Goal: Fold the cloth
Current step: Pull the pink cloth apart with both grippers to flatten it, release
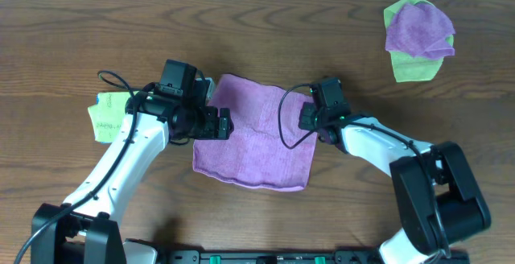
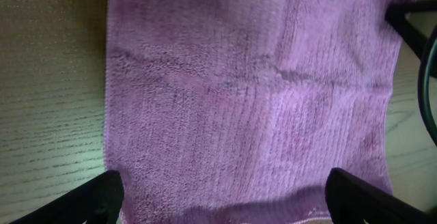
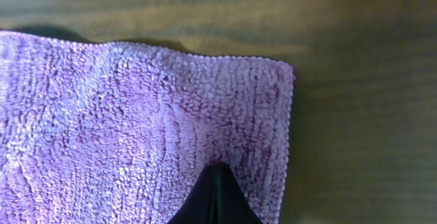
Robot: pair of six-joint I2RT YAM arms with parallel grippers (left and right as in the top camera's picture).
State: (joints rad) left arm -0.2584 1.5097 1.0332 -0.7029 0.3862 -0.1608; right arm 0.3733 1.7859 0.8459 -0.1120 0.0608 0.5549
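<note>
Grasping step: the right gripper, jaws pressed together, seemingly pinched the cloth at centre right. The left gripper hung with jaws spread and stayed still.

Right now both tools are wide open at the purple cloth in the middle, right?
Not quite. Only the left tool is wide open at the cloth. The right tool is shut, its fingers pressed together and seeming to pinch the cloth near its edge. The right wrist view shows it.
</note>
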